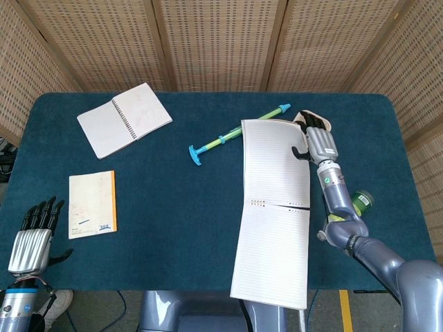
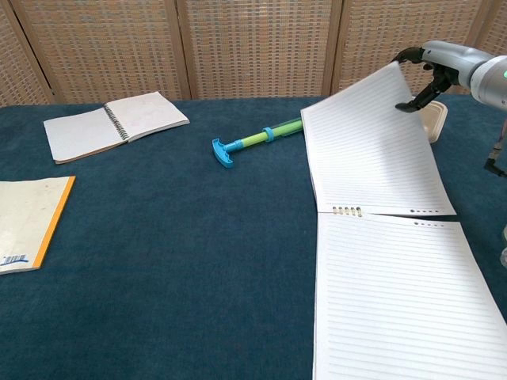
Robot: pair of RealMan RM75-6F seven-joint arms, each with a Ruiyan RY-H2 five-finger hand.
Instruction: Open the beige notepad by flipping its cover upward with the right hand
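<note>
At the tabletop's front left corner the left hand (image 1: pixel 31 238) hovers off the edge with fingers straight, holding nothing; it is outside the chest view. The notepad (image 1: pixel 275 207) lies open toward the right, its lower page overhanging the front edge. The right hand (image 2: pixel 428 67) is letting go of the raised cover (image 2: pixel 368 142) at its far corner, half hiding a beige tray (image 1: pixel 304 117) behind.

The large lined-paper notepad (image 1: pixel 273 228) lies open on the right side of the blue table, its near sheet flat and running past the table's front edge. Its flipped-up cover sheet (image 2: pixel 372 150), white and ruled on the inside, slopes back from the punched binding line, its far corner raised off the cloth.
</note>
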